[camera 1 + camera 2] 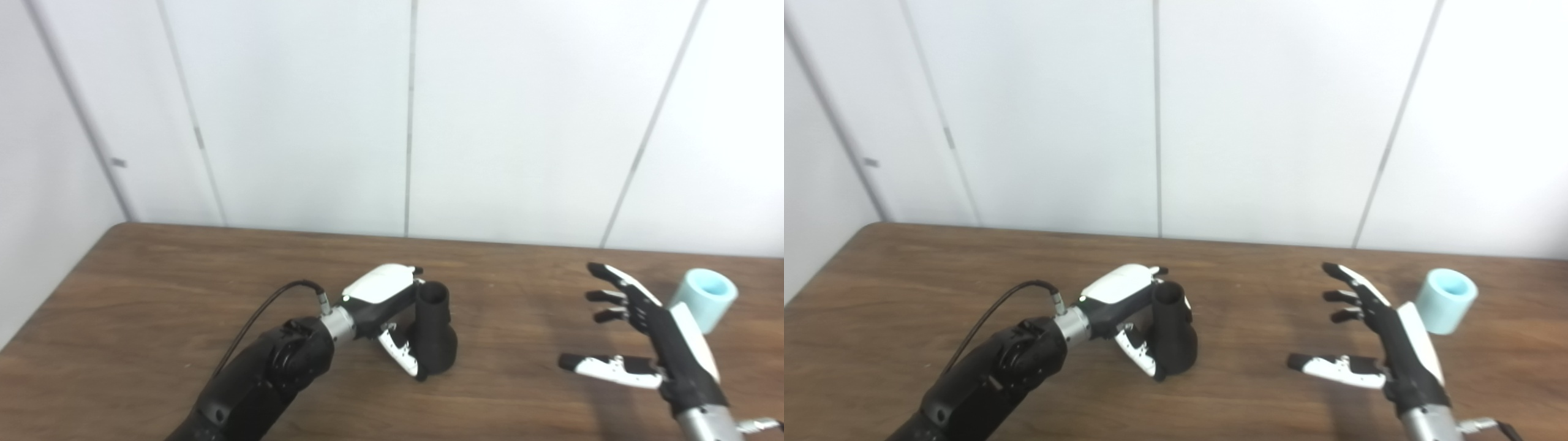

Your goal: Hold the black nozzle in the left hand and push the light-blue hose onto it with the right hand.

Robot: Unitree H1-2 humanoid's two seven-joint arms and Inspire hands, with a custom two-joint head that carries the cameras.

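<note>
The black nozzle (433,334) is seen standing upright on the wooden desk (153,288), wide base down and narrow open mouth up, near the middle of the scene. It is wrapped by the left hand (386,306): the fingers are curled behind its neck and the thumb is low beside the flared base, but the nozzle is not yet gripped. A hold there is judged to steady the part and keep its mouth free for the hose. The right hand (1381,343) is held above the desk with fingers spread and thumb out to the side, empty. The light-blue hose (1447,300), a short tube section, lies on the desk just beyond and to the right of that hand, apparently untouched, and well apart from the nozzle.
</note>
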